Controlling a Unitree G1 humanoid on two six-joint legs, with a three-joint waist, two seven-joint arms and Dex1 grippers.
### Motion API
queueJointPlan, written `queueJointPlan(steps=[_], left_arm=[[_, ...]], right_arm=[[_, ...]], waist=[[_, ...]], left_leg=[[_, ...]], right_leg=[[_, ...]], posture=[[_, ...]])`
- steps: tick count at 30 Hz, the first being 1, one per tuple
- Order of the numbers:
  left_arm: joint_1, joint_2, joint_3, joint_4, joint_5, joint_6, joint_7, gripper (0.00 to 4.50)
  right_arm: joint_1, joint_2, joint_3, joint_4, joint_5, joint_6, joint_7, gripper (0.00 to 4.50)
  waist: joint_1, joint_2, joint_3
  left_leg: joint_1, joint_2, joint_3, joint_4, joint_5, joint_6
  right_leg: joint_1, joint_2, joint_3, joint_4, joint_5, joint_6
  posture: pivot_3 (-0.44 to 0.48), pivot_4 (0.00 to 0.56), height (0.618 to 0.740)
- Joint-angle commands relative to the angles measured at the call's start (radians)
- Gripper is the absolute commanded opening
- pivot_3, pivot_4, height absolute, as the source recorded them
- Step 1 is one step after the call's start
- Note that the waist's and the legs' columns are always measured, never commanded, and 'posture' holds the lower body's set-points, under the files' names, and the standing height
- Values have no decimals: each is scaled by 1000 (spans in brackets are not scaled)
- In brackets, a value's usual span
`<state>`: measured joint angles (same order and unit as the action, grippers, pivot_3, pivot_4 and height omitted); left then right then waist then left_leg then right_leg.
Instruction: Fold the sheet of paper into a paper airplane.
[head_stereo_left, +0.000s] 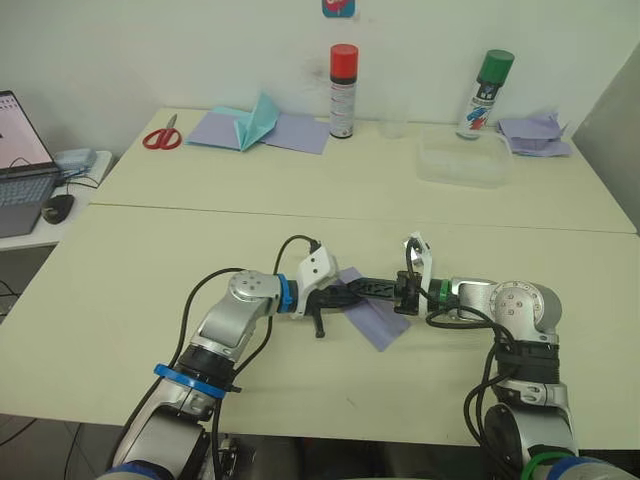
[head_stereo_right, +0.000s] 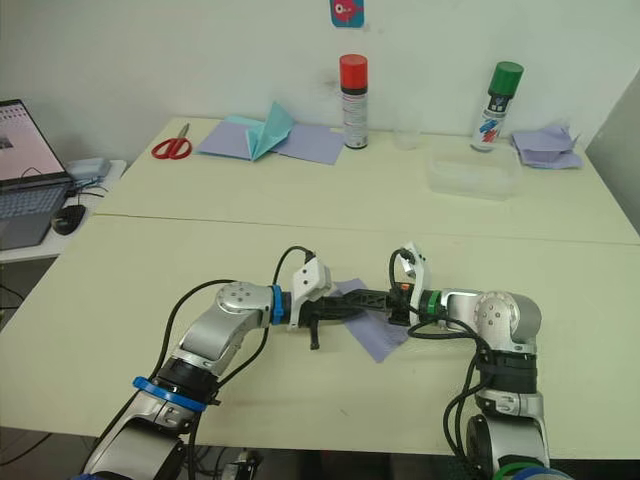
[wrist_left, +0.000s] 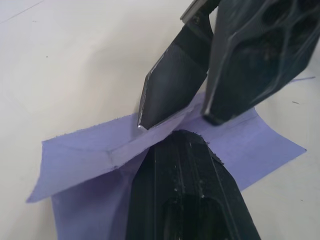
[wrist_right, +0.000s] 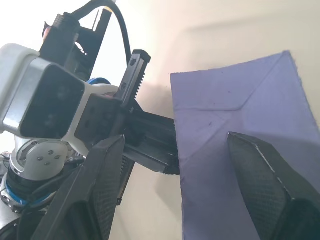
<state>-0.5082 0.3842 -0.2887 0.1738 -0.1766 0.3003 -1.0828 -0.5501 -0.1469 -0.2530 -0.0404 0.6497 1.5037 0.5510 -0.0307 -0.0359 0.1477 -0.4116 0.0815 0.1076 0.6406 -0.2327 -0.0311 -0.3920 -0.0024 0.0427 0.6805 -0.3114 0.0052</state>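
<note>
The sheet of paper (head_stereo_left: 375, 320) is lavender and lies on the near table between my two grippers, with a diagonal crease and one flap (wrist_left: 75, 160) raised off the table. My left gripper (head_stereo_left: 343, 311) reaches in from the left and is shut, pressing down on the paper. My right gripper (wrist_right: 176, 140) comes in from the right, open, with its fingertips (wrist_left: 145, 117) at the crease on the paper.
On the far table are red scissors (head_stereo_left: 160, 138), a teal tent-shaped paper on flat lavender sheets (head_stereo_left: 255, 125), a red-capped can (head_stereo_left: 343, 92), a green-capped can (head_stereo_left: 485, 95), a clear container (head_stereo_left: 462, 158) and crumpled lavender scraps (head_stereo_left: 535, 135). A laptop (head_stereo_left: 20, 170) sits far left.
</note>
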Motion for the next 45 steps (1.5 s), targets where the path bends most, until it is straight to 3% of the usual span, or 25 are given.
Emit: queueJointPlan(steps=[1,6,14,18,23,24,32,39,45], left_arm=[[-25,-12,-1,-31,-9,-5,-4,0],[-30,-8,1,-7,6,-20,3,0],[-42,-11,-2,10,11,-32,6,0],[-33,3,-15,6,27,-37,-2,0],[-14,19,-21,-3,43,-47,-2,0],[-11,20,-19,-6,44,-46,0,0],[26,34,-35,-86,49,-11,4,0],[56,43,-86,-89,95,28,17,0],[46,69,-117,-51,144,40,22,0]], right_arm=[[-2,-22,23,-25,8,-6,-18,3378],[39,-131,172,-73,-4,-104,40,3378],[48,-205,254,-84,0,-176,67,3378],[49,-202,237,-68,6,-176,50,2091],[54,-191,190,-57,20,-137,16,172],[55,-187,176,-55,22,-126,6,10],[48,-22,-86,-85,82,105,-172,10],[153,42,-140,-170,310,111,-412,10],[170,28,-174,-186,355,111,-534,10]], waist=[[0,0,0],[0,0,0],[0,0,0],[1,0,0],[1,0,0],[1,0,0],[1,0,0],[1,1,-1],[0,1,-3]], left_leg=[[-2,0,0,0,0,0],[-7,-1,0,1,0,0],[-12,-1,0,3,0,0],[-12,-1,0,3,0,0],[-13,-1,0,3,0,0],[-13,-1,0,3,0,0],[-13,0,0,3,0,0],[-13,0,0,3,0,0],[-13,0,-1,3,0,0]], right_leg=[[-2,0,0,0,0,0],[-7,1,0,1,0,0],[-12,2,1,2,0,0],[-12,2,1,2,0,0],[-12,2,1,2,0,0],[-13,2,1,2,0,0],[-13,2,1,2,0,0],[-13,1,1,3,0,0],[-12,1,1,3,0,0]], posture=[[0,150,740],[0,150,740],[0,150,740],[0,150,740],[0,150,740],[0,150,740],[0,150,740],[0,150,740],[0,150,740]])
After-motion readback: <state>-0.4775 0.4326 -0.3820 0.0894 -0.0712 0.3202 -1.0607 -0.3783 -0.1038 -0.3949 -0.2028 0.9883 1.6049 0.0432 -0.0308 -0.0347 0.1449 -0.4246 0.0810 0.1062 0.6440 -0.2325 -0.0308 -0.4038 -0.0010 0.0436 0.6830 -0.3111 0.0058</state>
